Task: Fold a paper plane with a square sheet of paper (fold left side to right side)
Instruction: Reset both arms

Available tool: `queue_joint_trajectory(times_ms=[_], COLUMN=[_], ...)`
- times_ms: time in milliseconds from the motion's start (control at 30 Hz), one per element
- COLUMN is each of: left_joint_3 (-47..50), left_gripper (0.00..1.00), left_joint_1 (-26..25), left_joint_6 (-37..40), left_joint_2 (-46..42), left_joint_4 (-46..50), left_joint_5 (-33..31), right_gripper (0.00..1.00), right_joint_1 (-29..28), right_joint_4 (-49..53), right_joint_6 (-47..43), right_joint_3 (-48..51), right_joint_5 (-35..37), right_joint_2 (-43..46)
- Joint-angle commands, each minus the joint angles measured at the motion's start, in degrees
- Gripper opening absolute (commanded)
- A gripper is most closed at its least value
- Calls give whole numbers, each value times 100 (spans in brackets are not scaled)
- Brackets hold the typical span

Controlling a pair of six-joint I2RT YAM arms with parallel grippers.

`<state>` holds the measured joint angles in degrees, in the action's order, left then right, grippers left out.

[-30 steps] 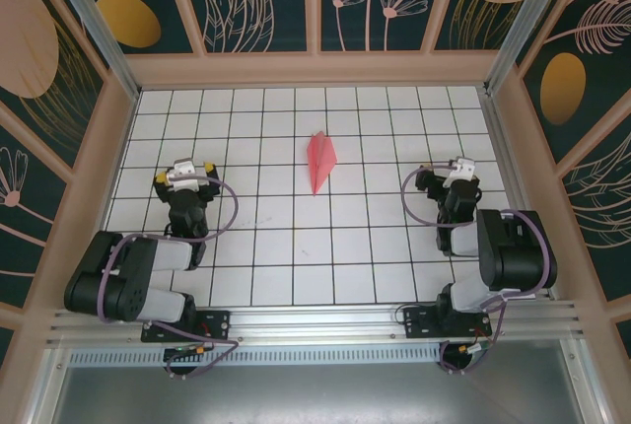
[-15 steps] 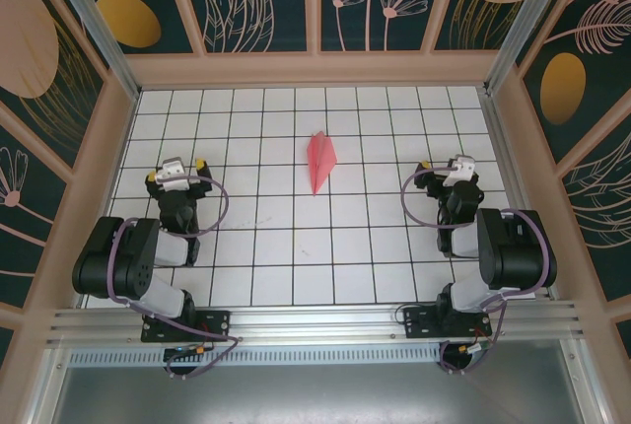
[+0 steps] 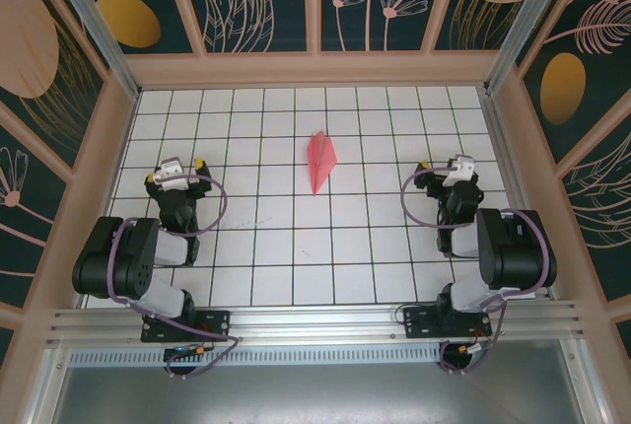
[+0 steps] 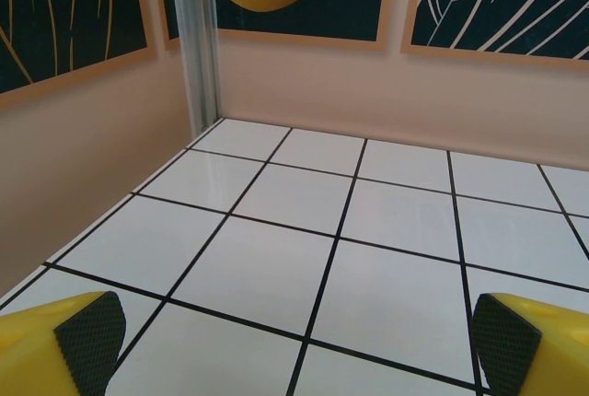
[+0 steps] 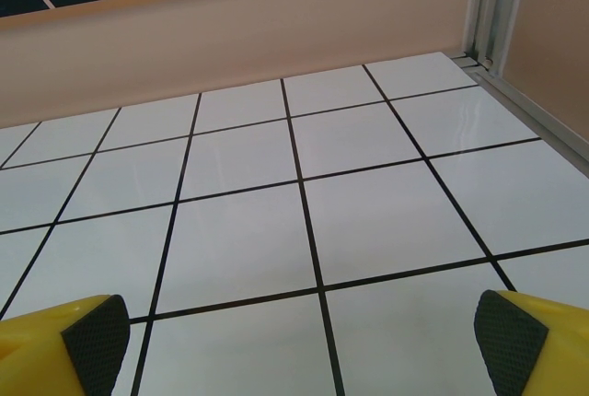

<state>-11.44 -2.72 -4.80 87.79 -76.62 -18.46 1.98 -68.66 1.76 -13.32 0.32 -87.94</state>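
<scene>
The paper plane (image 3: 320,160) lies flat on the white gridded table (image 3: 266,256), on the centre line of its far half, a slim pink-red dart whose longer taper points toward the arm bases. The left gripper (image 3: 180,167) stands low over the table's left part and the right gripper (image 3: 451,169) over its right part, both well apart from the plane, which lies between them and a little farther back. In the left wrist view the yellow fingers (image 4: 55,341) are released wide, with bare tile between the black pads. In the right wrist view the fingers (image 5: 64,341) are likewise spread and hold nothing (pads at the frame's lower corners).
</scene>
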Motion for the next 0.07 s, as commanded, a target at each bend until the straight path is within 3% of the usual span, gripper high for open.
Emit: queue_joint_trajectory(times_ms=[0, 33], left_joint_3=[-29, -32], left_gripper=[99, 99], left_joint_1=[26, 26], left_joint_6=[-118, -118], left_joint_2=[-38, -42], left_joint_4=[-46, -51], left_joint_5=[-32, -31], right_gripper=[99, 99], right_joint_1=[-33, -32], right_joint_4=[-279, -279], right_joint_6=[-91, -93], right_joint_3=[5, 5], right_joint_5=[-33, -39], right_joint_2=[-33, -37])
